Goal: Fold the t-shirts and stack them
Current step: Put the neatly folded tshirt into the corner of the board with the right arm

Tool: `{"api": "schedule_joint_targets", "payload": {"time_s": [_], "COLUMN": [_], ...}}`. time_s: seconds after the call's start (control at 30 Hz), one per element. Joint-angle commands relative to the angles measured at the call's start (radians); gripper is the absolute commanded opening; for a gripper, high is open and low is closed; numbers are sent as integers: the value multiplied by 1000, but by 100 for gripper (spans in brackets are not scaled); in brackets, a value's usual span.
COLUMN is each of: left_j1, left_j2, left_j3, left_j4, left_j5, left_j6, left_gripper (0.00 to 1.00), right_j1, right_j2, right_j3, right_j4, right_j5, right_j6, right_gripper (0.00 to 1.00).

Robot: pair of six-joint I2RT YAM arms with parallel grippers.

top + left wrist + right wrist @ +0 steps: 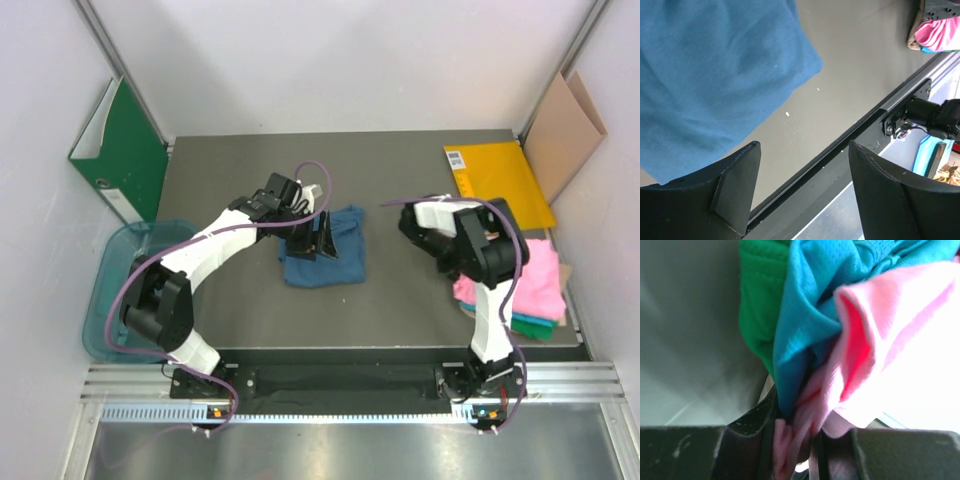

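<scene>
Fetching folded stack: my right gripper [800, 440] clamps soft pink cloth t-shirt [900, 340] at 3 o'clock; left gripper [805, 150] agape over folded dark blue cloth t-shirt [715, 75]. Next: pull whole stack centreward.

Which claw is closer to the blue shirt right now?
Left. The left claw hangs open at the blue shirt's edge; the right claw is off to the side, pinching the pink shirt.
</scene>
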Motion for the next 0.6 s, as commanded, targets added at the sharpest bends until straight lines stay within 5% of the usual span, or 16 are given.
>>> {"api": "schedule_joint_targets", "payload": {"time_s": [0.0,0.23,0.47,0.57], "left_j1": [1,1,2,2], "left_j2": [-46,-52,-84,-108], "left_j3": [38,41,39,42], "left_j4": [-32,-53,-84,-110], "left_j5": [-37,-63,-96,-141], "left_j6": [19,22,25,31], "left_gripper": [76,76,82,89], "right_j1": [180,387,404,420], "right_j2": [77,244,220,154], "right_j3": [217,529,500,517], "right_j4": [85,-18,5,-12], "right_j5": [-242,-327,-374,-374], "right_j6": [58,61,78,76], "right_gripper": [0,0,1,22]}}
